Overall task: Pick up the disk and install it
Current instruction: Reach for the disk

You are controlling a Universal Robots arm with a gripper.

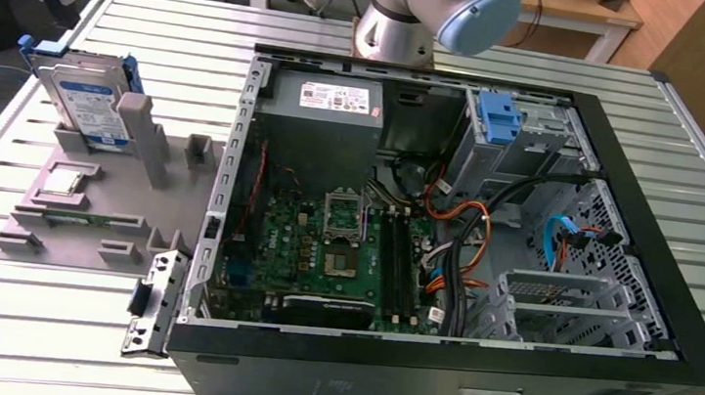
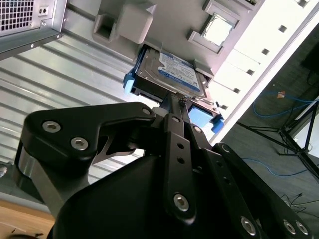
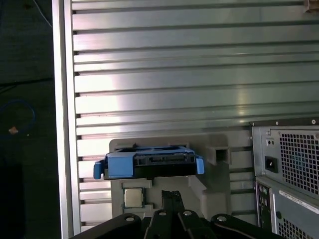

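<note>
The disk (image 1: 84, 105) is a silver drive with a white-and-blue label in a blue plastic carrier. It stands on edge in a slot of the grey fixture (image 1: 102, 215) at the exterior view's left. In the second wrist view my gripper (image 2: 172, 98) has its two black fingers pressed together with nothing between them, tips close to the disk (image 2: 169, 73). In the first wrist view the gripper (image 3: 172, 195) points at the blue carrier edge of the disk (image 3: 149, 165), and a gap shows between them.
An open computer case (image 1: 453, 238) with motherboard, cables and a blue latch (image 1: 497, 119) fills the exterior view's middle and right. A small square silver chip (image 3: 133, 197) lies in the fixture near the disk. The slatted metal table (image 1: 38, 322) ends close beside the fixture.
</note>
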